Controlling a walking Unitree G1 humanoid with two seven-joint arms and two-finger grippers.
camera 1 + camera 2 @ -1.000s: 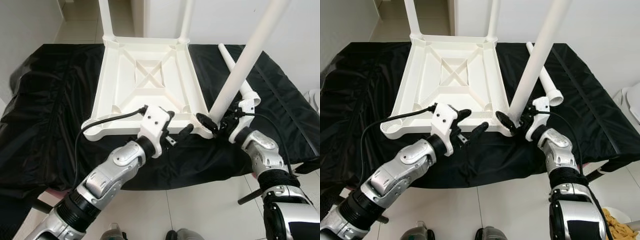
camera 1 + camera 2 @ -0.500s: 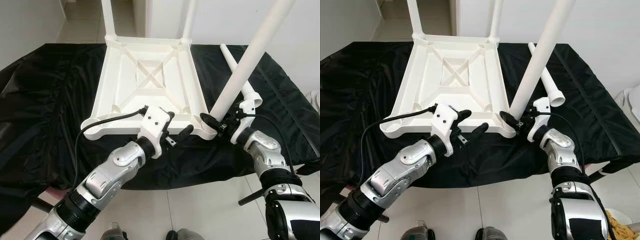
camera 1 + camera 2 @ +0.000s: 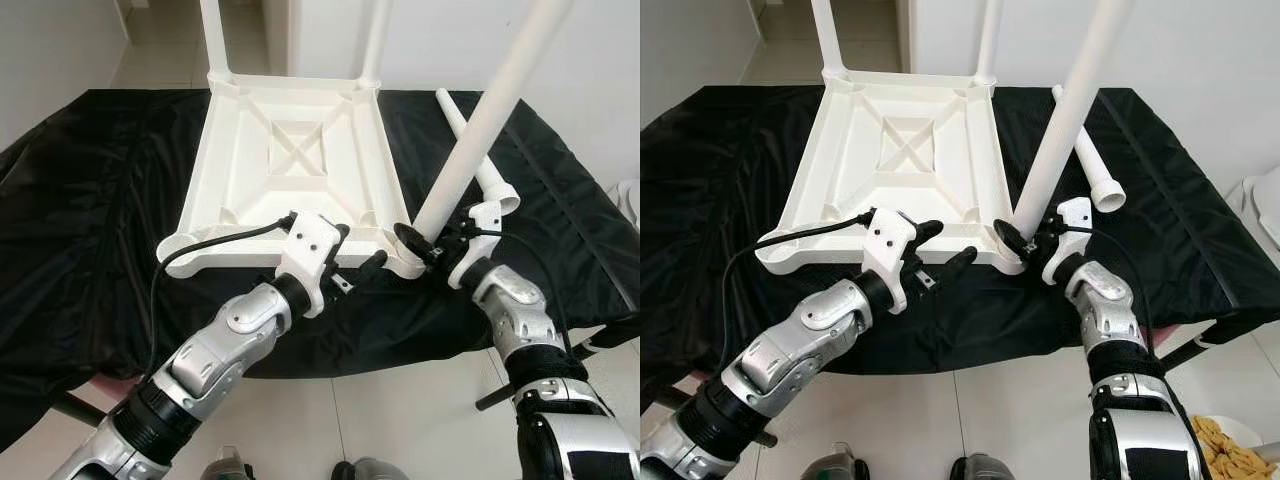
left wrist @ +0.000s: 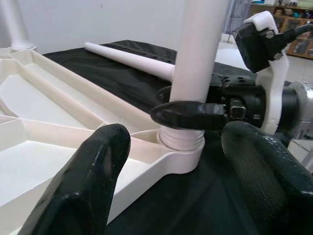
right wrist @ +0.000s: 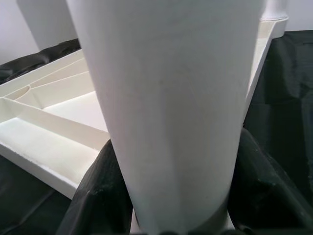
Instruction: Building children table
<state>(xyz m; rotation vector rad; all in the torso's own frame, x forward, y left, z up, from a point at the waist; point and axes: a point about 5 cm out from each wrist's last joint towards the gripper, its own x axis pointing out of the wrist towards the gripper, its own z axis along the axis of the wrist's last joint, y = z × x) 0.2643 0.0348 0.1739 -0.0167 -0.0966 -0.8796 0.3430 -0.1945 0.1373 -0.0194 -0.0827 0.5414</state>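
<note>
- On the black-draped bench (image 3: 90, 200), the white table top (image 3: 290, 165) lies upside down, two legs already standing in its far corners.
- The right claw (image 3: 425, 250) is clamped around the base of a third leg (image 3: 478, 130), whose foot now sits in the near right corner socket (image 4: 182, 152); half a second ago it stood there too.
- That suggests the leg is seating, though it leans and probably needs straightening.
- The left claw (image 3: 355, 268) hovers at the near edge, fingers (image 4: 83, 181) spread, gripping nothing.
- A fourth leg (image 3: 478, 155) lies loose on the cloth, beyond the right claw.
- How deep the leg sits is hidden by the claw; the standing legs' tops are cut off.
</note>
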